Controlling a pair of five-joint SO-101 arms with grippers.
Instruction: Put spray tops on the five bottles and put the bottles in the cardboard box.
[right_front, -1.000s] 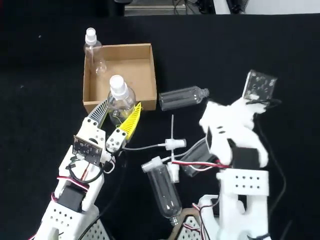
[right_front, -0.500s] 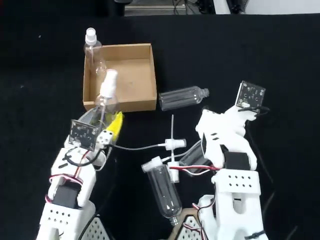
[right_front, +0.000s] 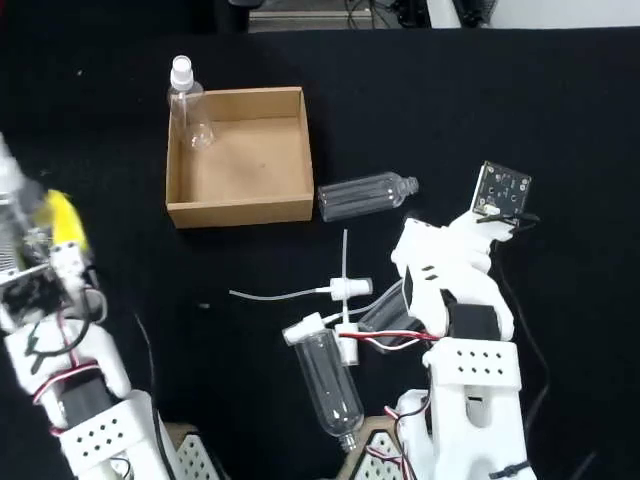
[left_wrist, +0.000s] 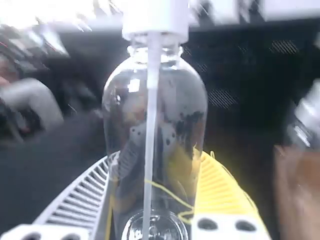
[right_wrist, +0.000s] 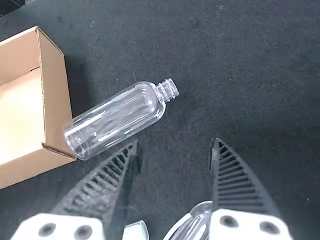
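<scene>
Firmly, the left gripper (left_wrist: 157, 159) is clamped on a held bottle (left_wrist: 155, 115). Its grey and yellow jaws press the two sides of the clear body. A white spray top (left_wrist: 155, 17) sits on the neck, and its dip tube runs down inside. In the high view this arm stands at the far left edge of the table (right_front: 500, 100), well apart from the cardboard box (right_front: 240, 212).

The right gripper (right_wrist: 175, 145) has its jaws spread wide with nothing between them, and it hangs over the black table. Just beyond its fingertips lies the open bottle (right_wrist: 117, 122), on its side with a bare threaded neck. The bottle's base is just beside the near right corner of the box.

Farther out, a standing bottle (right_front: 188, 105) with a spray top is upright in the box's far left corner. In front of the box, two loose spray tops (right_front: 345, 288) lie with their thin tubes crossing, one tube pointing left and the other pointing toward the box. A lying bottle (right_front: 330, 385) with a bare neck rests near the table's front edge. A half-hidden bottle (right_front: 385, 312) lies partly under the right arm.
</scene>
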